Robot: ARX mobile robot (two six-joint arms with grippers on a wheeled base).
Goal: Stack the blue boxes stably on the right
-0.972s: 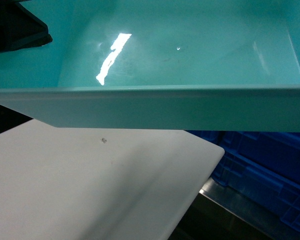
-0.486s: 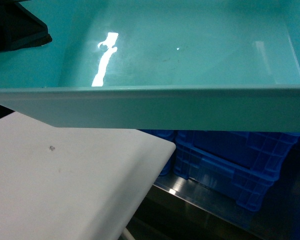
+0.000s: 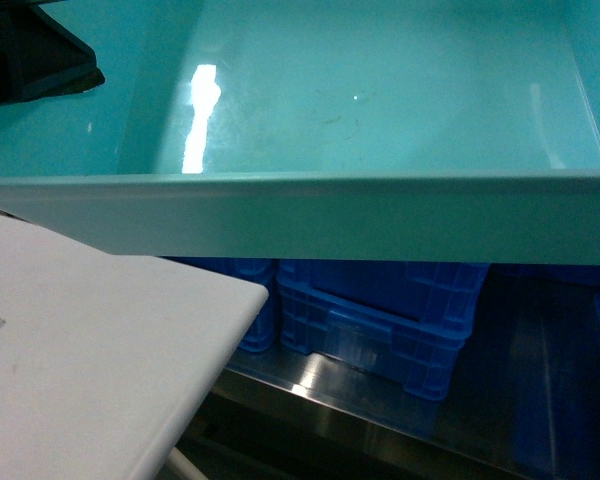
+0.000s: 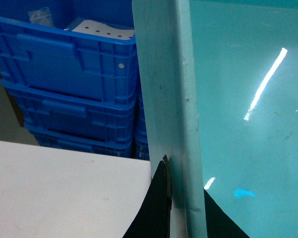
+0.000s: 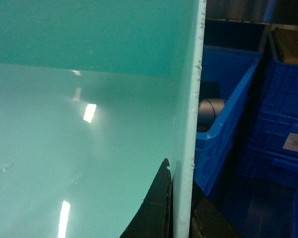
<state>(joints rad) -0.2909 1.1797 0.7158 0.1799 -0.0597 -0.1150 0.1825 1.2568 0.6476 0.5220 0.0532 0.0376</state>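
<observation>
Turquoise tub (image 3: 380, 90) held aloft, both sides gripped.
L gripper (image 4: 181, 198) & R gripper (image 5: 181, 198) clamped on opposite walls (dark blue crates (image 3: 380, 320) below).

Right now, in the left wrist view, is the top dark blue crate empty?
No, the top dark blue crate holds a white perforated sheet and a small clear bag inside.

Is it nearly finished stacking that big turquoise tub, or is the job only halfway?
Roughly midway, I'd guess. Done: the turquoise tub is lifted clear of the white table. In hand: the left gripper and right gripper each pinch a side wall, carrying it above the dark blue crates. Left: setting it down on a stack; no second turquoise tub is visible yet.
</observation>
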